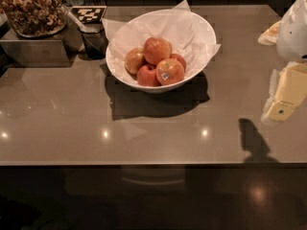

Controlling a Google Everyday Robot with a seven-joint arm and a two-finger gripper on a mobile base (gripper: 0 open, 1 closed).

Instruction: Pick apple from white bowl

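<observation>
You've got the white bowl [204, 35] lined with white paper [182, 20], and the apple [157, 50] on top is red-orange with a yellowish blush. The front apple [171, 70] is redder, with a small white sticker. The counter [72, 114] is glossy grey-brown. Back left there's a black-and-white checkered tag [88, 14] and brown nuts [29, 6]. The gripper [280, 107] at the right edge is off-white.

Glossy bowl [158, 88], crumpled paper [182, 23], plastic hand [288, 92] at right
</observation>
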